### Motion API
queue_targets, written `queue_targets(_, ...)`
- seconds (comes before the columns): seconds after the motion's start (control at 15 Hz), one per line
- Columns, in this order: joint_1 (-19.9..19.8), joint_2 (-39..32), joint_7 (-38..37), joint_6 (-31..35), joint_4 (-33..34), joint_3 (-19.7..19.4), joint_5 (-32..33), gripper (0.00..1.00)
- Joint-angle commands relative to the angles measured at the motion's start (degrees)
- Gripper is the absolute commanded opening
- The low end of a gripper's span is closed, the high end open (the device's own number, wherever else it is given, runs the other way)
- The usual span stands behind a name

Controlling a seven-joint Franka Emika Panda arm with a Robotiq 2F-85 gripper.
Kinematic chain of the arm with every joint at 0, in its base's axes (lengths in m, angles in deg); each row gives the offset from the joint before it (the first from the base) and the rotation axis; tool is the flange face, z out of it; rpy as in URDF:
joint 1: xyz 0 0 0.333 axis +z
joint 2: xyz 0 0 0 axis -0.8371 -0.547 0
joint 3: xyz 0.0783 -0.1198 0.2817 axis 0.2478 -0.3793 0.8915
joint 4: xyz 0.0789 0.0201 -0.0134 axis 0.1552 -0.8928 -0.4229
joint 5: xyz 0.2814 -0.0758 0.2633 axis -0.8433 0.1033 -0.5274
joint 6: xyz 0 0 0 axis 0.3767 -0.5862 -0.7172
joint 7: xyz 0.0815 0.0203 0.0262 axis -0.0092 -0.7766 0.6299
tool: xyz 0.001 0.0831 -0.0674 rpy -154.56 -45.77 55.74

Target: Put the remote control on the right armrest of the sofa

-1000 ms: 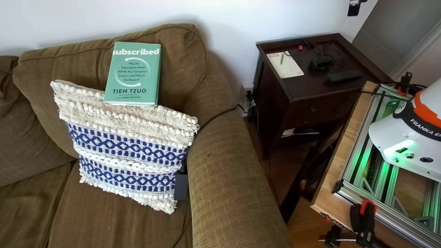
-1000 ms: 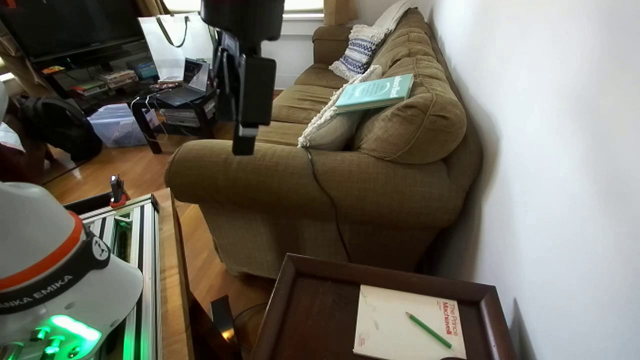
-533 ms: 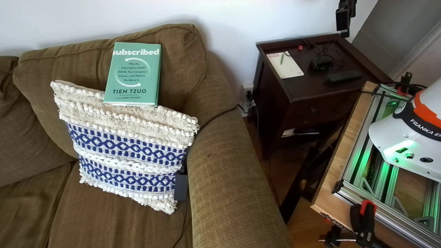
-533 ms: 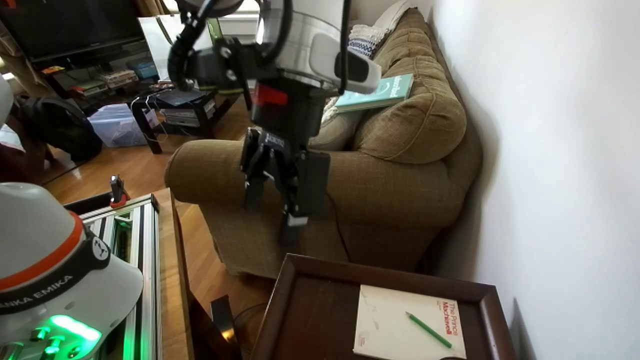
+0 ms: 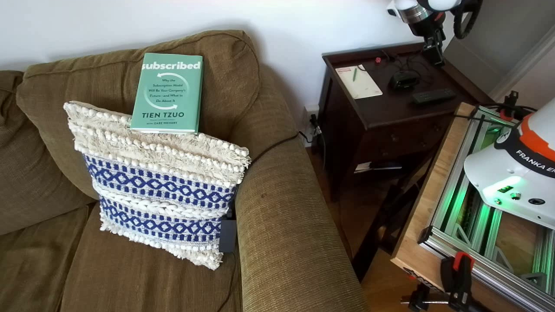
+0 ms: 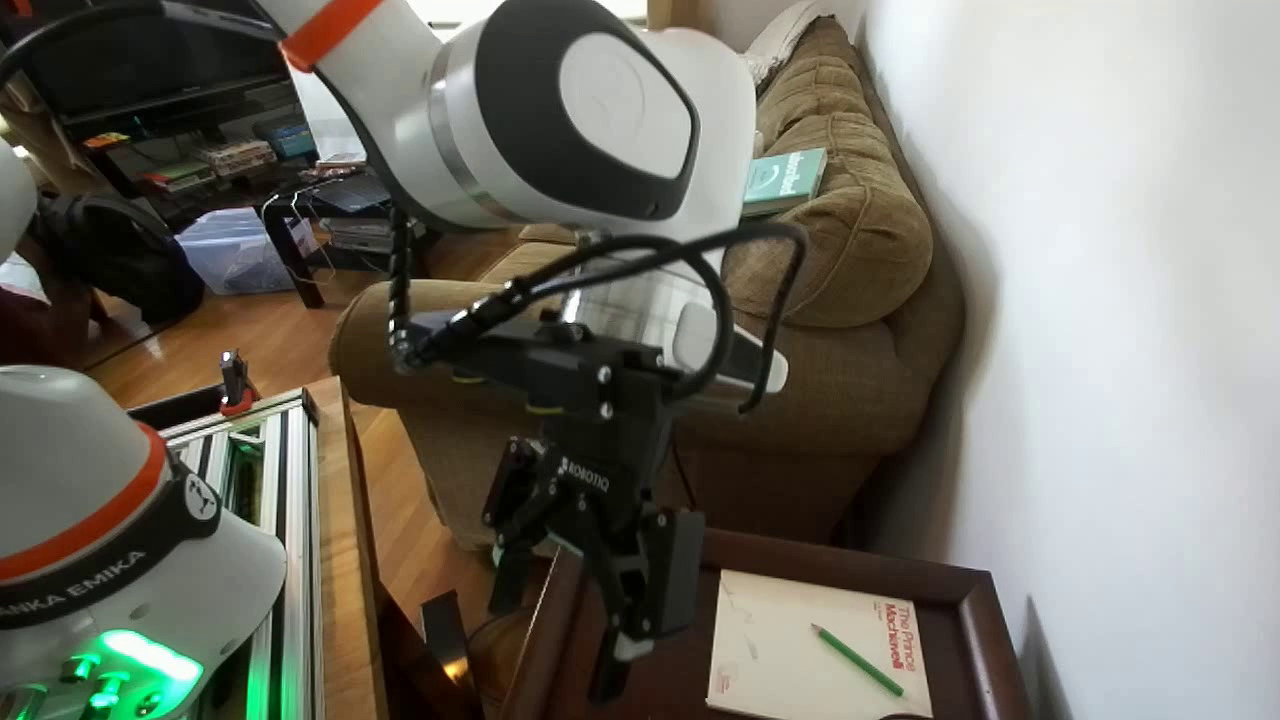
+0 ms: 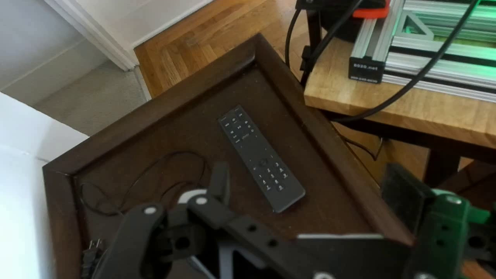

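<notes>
One side table [image 7: 182,131] bears one remote [image 7: 261,159] (black); one hand [image 7: 311,186] gapes above.

A living room: sofa [image 5: 277,203] (fringed pillow [image 5: 158,197] aboard), apparently a television [image 6: 110,75].

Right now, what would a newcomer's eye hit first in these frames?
Likely the green book, propped on the sofa at the top of a white-and-blue pillow. Next, the green-lit robot base on the wooden bench. Then the pincer, hanging open above the dark side table where the remote control lies.
</notes>
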Motion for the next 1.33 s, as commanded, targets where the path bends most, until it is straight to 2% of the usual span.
queue_targets(0.0,-0.19,-1.87,0.13,1.02,0.10,-0.72,0.42,1.00)
queue_targets(0.13,-0.38,-3.62,0.12,1.36,0.46,-0.96,0.44,1.00)
queue_targets(0.67,-0.16,-2.65,0.12,1.34,0.62,-0.81,0.44,1.00)
queue_targets(0.93,-0.27,-9.08,-7.81,2.26,3.45,-1.32,5.73,1.00)
queue_targets(1.27,-0.85,-20.94,-14.01,2.91,8.25,-2.49,11.39,1.00)
